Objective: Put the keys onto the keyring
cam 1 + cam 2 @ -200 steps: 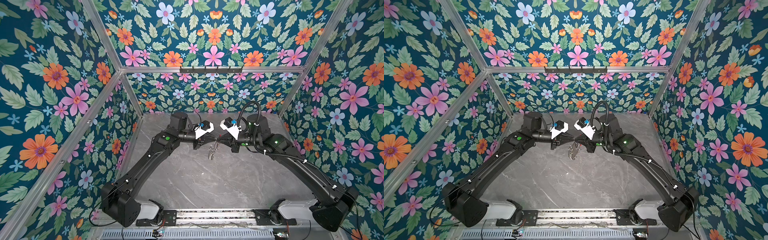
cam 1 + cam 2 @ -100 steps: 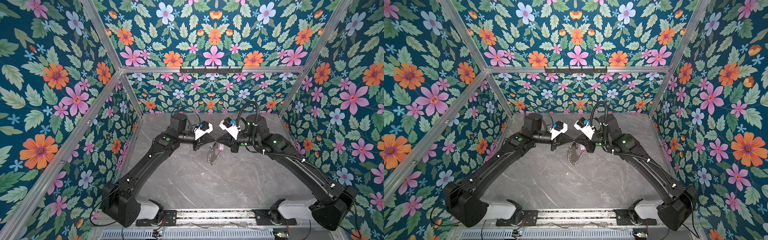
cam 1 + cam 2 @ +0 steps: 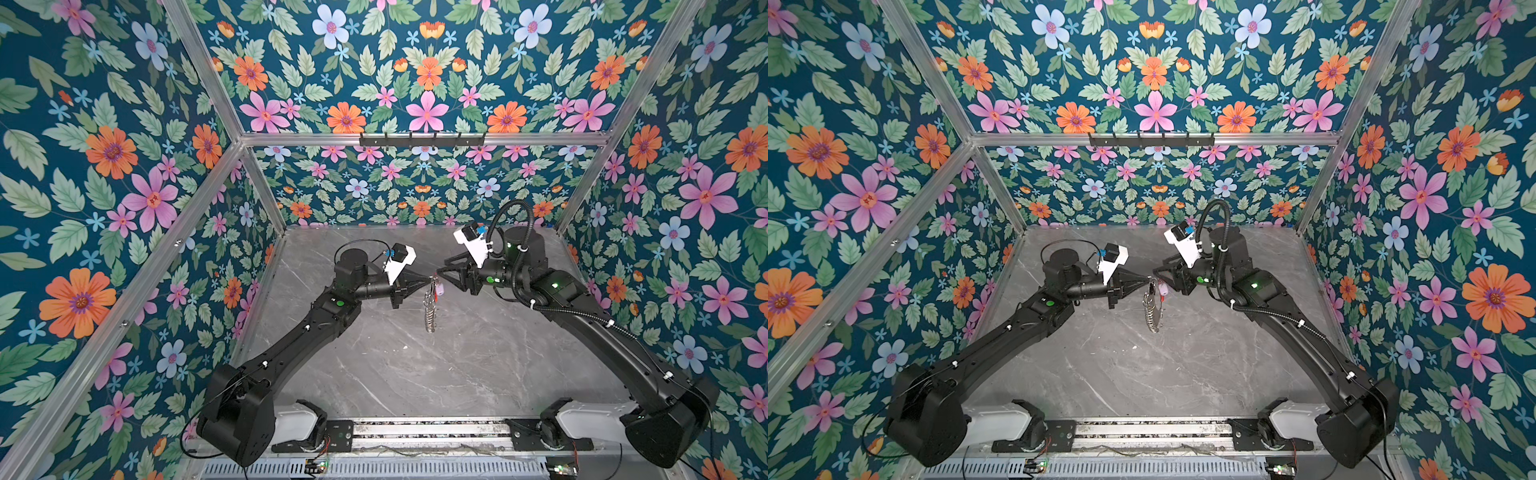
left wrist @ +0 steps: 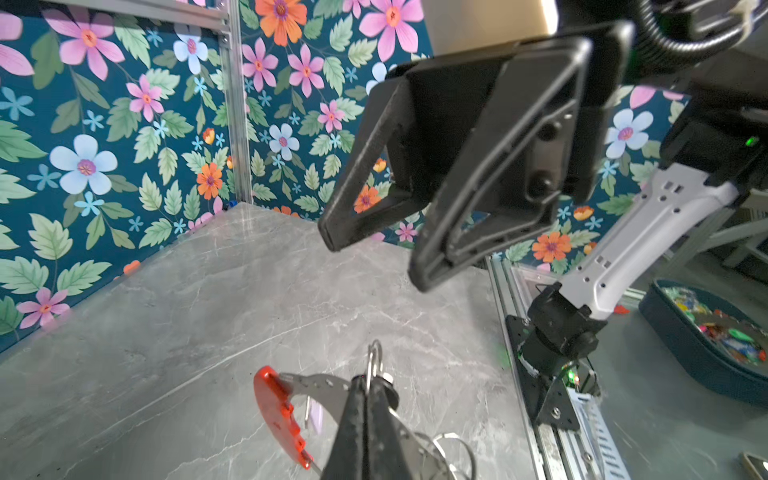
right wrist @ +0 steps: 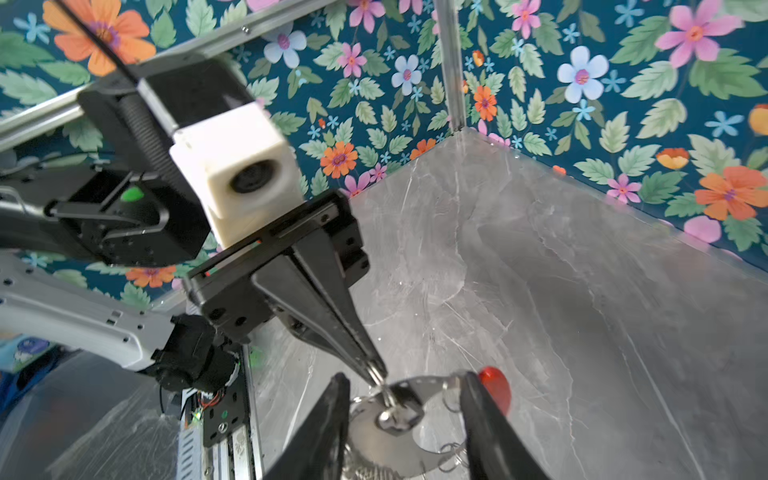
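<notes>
Grey marble-look bench point(image 3: 374, 374) is lying beneath two black arms that are meeting in mid-air. At left, the left gripper point(image 3: 430, 282) is clamping tight on the top of the keyring point(image 3: 429, 305). The keyring is hanging clear above the bench, its small silver rings point(image 3: 430, 326) bunching low. The left wrist view is showing a red toothed piece just beside the pinch.

A pale lilac key point(image 3: 440, 288) is dangling just right of that pinch, seemingly already threaded on. The black key is not showing clearly in any view.

At right, the right gripper point(image 3: 442, 272) is standing partly wide and holding nothing. Its fingers point(image 5: 332, 415) are sitting clear of the hoop, not touching it.

The thin pinch is looking like the weak point. A nudge from the right gripper could be twisting the hoop loose and dropping it, and the lilac key could be sliding off if the hoop's end is sitting unclosed.

No brand, label or writing is proving legible.
</notes>
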`<state>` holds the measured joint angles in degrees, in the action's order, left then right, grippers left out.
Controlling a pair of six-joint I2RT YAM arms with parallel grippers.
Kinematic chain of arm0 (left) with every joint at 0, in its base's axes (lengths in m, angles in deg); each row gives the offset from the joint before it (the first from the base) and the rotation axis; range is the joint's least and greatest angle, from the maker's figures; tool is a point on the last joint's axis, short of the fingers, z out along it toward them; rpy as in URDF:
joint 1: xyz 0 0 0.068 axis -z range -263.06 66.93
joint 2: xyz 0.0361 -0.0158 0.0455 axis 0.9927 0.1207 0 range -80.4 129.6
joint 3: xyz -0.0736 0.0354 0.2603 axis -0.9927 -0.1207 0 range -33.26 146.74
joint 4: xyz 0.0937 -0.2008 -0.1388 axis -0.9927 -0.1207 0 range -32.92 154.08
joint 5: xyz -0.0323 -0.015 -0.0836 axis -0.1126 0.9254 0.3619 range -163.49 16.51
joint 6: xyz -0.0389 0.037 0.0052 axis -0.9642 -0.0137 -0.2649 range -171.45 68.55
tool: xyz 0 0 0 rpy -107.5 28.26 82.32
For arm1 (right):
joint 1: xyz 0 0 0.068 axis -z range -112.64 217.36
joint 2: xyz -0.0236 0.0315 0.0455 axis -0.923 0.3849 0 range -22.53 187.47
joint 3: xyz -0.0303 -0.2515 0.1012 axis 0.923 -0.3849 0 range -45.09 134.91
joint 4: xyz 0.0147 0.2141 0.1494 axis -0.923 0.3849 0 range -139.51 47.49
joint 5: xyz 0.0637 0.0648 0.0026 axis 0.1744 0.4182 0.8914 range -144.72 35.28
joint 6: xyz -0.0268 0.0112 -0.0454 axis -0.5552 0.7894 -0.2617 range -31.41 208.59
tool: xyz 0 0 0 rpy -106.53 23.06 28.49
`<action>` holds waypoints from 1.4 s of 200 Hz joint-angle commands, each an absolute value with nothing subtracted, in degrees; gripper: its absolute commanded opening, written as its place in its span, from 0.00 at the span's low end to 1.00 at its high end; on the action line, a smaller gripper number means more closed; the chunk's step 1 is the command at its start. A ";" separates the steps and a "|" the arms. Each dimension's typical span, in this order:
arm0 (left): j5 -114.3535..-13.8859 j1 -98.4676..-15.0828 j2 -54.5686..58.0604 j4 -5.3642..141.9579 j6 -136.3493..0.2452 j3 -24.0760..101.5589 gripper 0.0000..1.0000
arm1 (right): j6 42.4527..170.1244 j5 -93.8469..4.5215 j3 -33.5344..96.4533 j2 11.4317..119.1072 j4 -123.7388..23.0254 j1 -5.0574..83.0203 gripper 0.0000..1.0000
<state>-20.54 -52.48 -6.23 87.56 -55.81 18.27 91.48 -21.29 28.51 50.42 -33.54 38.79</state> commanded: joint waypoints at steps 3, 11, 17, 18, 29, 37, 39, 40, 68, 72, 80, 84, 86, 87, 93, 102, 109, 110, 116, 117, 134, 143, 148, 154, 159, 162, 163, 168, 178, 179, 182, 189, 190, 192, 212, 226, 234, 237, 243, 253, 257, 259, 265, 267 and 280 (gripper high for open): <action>-24.26 -52.39 -7.01 101.72 -63.79 15.74 0.00 | 101.32 -14.62 27.33 49.68 -40.19 41.61 0.48; -24.29 -52.39 -7.01 104.02 -65.03 14.96 0.00 | 103.00 -13.23 26.65 49.57 -42.05 42.25 0.48; -24.55 -52.39 -6.96 105.43 -66.06 14.38 0.00 | 104.15 -12.32 26.21 49.56 -43.11 42.72 0.49; -24.59 -52.39 -6.99 105.72 -66.18 14.33 0.00 | 104.33 -12.16 26.11 49.55 -43.32 42.78 0.49; -24.96 -52.39 -7.01 107.99 -67.64 13.50 0.00 | 106.19 -10.23 25.69 49.85 -44.74 43.60 0.50; -25.22 -52.39 -6.92 110.02 -68.91 12.89 0.00 | 107.59 -8.99 25.59 50.23 -45.49 44.25 0.50; -25.23 -52.39 -6.90 110.59 -69.21 12.78 0.00 | 107.80 -8.77 25.58 50.42 -45.60 44.38 0.50; -25.24 -52.39 -6.91 110.84 -69.34 12.74 0.00 | 108.04 -8.58 25.57 50.46 -45.67 44.49 0.50; -25.41 -52.40 -7.01 116.08 -72.47 11.33 0.00 | 110.40 -5.47 25.33 51.50 -47.45 45.74 0.51; -25.29 -52.39 -7.09 116.23 -72.67 11.30 0.00 | 110.46 -5.14 25.23 51.55 -47.76 45.75 0.51; -24.98 -52.39 -7.10 116.28 -73.00 11.38 0.00 | 110.74 -4.15 25.13 51.87 -48.45 45.74 0.51; -24.90 -52.39 -7.10 116.28 -73.05 11.43 0.00 | 111.01 -3.62 25.17 52.06 -48.75 45.74 0.51; -24.85 -52.39 -7.10 116.28 -73.11 11.47 0.00 | 111.18 -3.42 25.16 52.19 -48.77 45.74 0.51; -24.82 -52.39 -7.10 116.28 -73.17 11.47 0.00 | 111.22 -3.32 25.24 52.27 -48.79 45.74 0.51; -24.60 -52.39 -7.14 116.38 -73.46 11.58 0.00 | 111.56 -2.79 25.49 52.71 -48.89 45.74 0.51; -24.53 -52.39 -7.11 116.47 -73.76 11.72 0.00 | 112.00 -1.57 25.90 53.48 -49.00 45.74 0.51; -24.43 -52.40 -7.14 116.63 -73.99 11.75 0.00 | 112.34 -0.43 26.15 54.00 -49.40 45.74 0.51; -24.39 -52.39 -7.12 116.72 -74.01 11.74 0.00 | 112.42 -0.24 26.17 54.06 -49.46 45.79 0.51; -24.36 -52.39 -7.10 116.97 -74.29 11.83 0.00 | 112.75 0.90 26.10 54.26 -50.23 45.73 0.51; -24.36 -52.39 -7.05 117.02 -74.34 11.83 0.00 | 112.88 1.09 26.05 54.31 -50.40 45.74 0.51; -24.00 -52.39 -6.51 117.24 -75.53 12.41 0.00 | 114.18 3.62 25.68 54.64 -52.89 45.74 0.50; -23.74 -52.39 -6.02 117.59 -76.58 12.89 0.00 | 114.44 4.31 25.37 54.64 -53.68 45.66 0.49; -23.74 -52.39 -5.72 117.60 -77.33 13.14 0.00 | 114.49 4.47 25.26 54.60 -53.90 45.66 0.48; -23.66 -52.39 -5.33 117.58 -78.08 13.63 0.00 | 114.60 4.68 25.22 54.55 -54.05 45.58 0.47; -23.66 -52.40 -5.00 117.51 -78.53 13.96 0.00 | 114.54 4.90 25.22 54.66 -54.09 45.61 0.46; -23.55 -52.35 -4.85 117.50 -78.85 14.20 0.00 | 114.56 5.06 25.22 54.64 -54.19 45.53 0.45; -23.56 -52.37 -4.74 117.46 -78.95 14.25 0.00 | 114.58 5.10 25.18 54.64 -54.18 45.50 0.45; -23.57 -52.39 -4.41 117.45 -79.47 14.58 0.00 | 114.58 5.49 25.28 54.64 -54.31 45.35 0.45; -23.39 -52.40 -3.86 117.37 -80.22 15.14 0.00 | 114.56 5.63 25.34 54.73 -54.34 44.98 0.44; -23.39 -52.39 -3.85 117.35 -80.29 15.20 0.00 | 114.49 5.60 25.37 54.77 -54.34 44.97 0.44; -23.39 -52.39 -3.72 117.36 -80.53 15.37 0.00 | 114.46 5.62 25.38 54.81 -54.23 44.89 0.43; -23.45 -52.39 -3.37 117.49 -80.84 15.56 0.00 | 114.36 5.66 25.48 54.94 -54.01 44.73 0.43; -23.47 -52.39 -3.39 117.46 -80.86 15.58 0.00 | 114.35 5.66 25.48 54.96 -54.00 44.71 0.42; -23.54 -52.37 -3.36 117.52 -80.93 15.60 0.00 | 114.34 5.67 25.57 54.98 -53.95 44.65 0.42; -23.73 -52.30 -3.19 118.33 -81.56 15.60 0.00 | 114.14 5.60 25.91 55.44 -53.55 44.59 0.38; -23.68 -52.30 -3.24 118.89 -81.90 15.52 0.00 | 113.87 5.36 26.00 55.52 -53.37 44.54 0.35; -23.72 -52.30 -3.30 118.92 -81.99 15.51 0.00 | 113.87 5.05 26.07 55.53 -53.37 44.52 0.31; -23.72 -52.30 -3.24 118.92 -82.10 15.52 0.00 | 113.74 5.03 26.12 55.56 -53.37 44.51 0.30; -23.66 -52.35 -3.25 119.00 -82.10 15.60 0.00 | 113.67 4.85 26.18 55.65 -53.30 44.52 0.28; -23.46 -52.22 -3.15 119.01 -82.12 15.61 0.00 | 113.50 4.54 26.25 55.76 -53.29 44.55 0.24; -23.48 -52.26 -3.10 119.04 -82.16 15.63 0.00 | 113.42 4.46 26.34 55.68 -53.17 44.58 0.22; -23.44 -52.23 -3.06 119.02 -82.17 15.68 0.00 | 113.41 4.37 26.33 55.73 -53.15 44.55 0.21; -23.32 -52.22 -3.00 119.09 -82.20 15.70 0.00 | 113.31 4.27 26.51 55.70 -53.05 44.59 0.19; -23.31 -52.15 -3.00 119.10 -82.18 15.70 0.00 | 113.29 4.26 26.51 55.77 -53.01 44.60 0.18; -23.21 -52.13 -2.85 119.23 -82.12 15.61 0.00 | 112.98 4.06 26.88 55.80 -52.50 44.54 0.11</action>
